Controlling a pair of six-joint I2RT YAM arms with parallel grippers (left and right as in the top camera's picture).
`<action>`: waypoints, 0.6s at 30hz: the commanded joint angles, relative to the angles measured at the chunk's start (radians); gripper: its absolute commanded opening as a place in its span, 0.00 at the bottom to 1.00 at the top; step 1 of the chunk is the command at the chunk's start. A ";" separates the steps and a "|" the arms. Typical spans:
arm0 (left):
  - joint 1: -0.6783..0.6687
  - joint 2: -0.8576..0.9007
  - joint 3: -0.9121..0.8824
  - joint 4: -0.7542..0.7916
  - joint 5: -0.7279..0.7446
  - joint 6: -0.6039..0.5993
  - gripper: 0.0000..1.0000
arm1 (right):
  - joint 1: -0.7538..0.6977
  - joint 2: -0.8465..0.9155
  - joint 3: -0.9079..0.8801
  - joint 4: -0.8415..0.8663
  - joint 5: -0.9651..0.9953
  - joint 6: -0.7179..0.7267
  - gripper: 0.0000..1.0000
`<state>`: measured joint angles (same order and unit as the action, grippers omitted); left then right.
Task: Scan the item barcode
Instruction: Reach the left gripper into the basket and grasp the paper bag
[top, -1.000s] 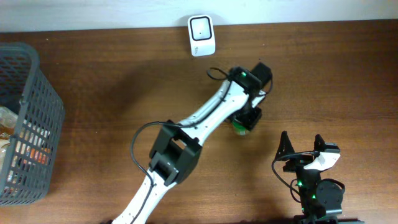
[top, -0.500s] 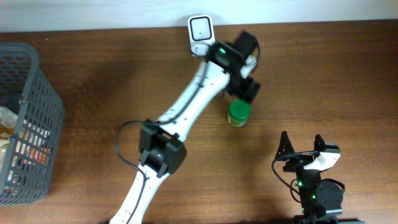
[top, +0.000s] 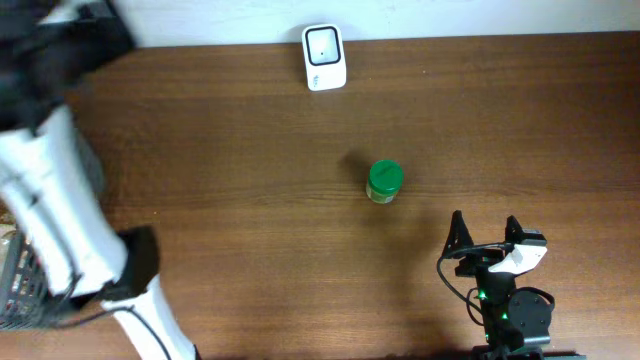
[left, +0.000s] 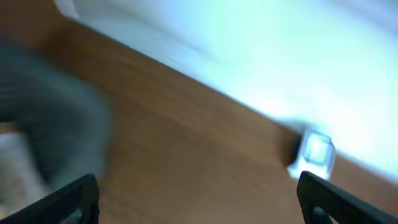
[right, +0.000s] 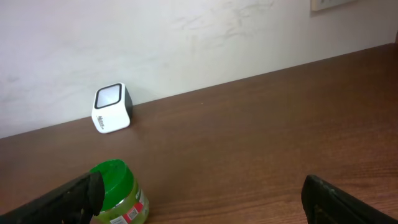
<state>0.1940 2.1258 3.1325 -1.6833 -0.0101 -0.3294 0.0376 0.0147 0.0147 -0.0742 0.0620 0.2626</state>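
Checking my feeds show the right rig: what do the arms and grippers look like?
Both arms have white links and black joints. The left arm is blurred, with a thin black cable. The right arm carries looped black cables and a green light. The left gripper and right gripper have black fingers.

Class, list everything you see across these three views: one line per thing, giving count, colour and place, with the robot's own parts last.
scanner: one, white with a dark face, at the table's far edge by the wall
jar: one, green lid, yellowish-green contents, upright mid-table, touched by nothing
basket: one, grey mesh, at the table's left end, mostly hidden by the left arm
table: one, dark brown wood
wall: white, behind the table
left arm: one, white and black, blurred, over the left end; left hand open, empty
right arm: one, black and white, at the near right edge; right hand open, empty
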 joint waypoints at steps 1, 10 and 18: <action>0.198 -0.010 -0.017 -0.005 -0.004 -0.086 0.99 | 0.008 -0.006 -0.009 -0.001 0.001 0.003 0.98; 0.504 -0.010 -0.538 -0.005 -0.108 -0.160 0.99 | 0.008 -0.006 -0.009 -0.001 0.001 0.003 0.98; 0.554 -0.010 -1.020 0.235 -0.222 -0.148 0.99 | 0.008 -0.006 -0.009 -0.001 0.001 0.003 0.98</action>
<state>0.7353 2.1223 2.2414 -1.5150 -0.1974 -0.4763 0.0376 0.0147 0.0147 -0.0742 0.0616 0.2619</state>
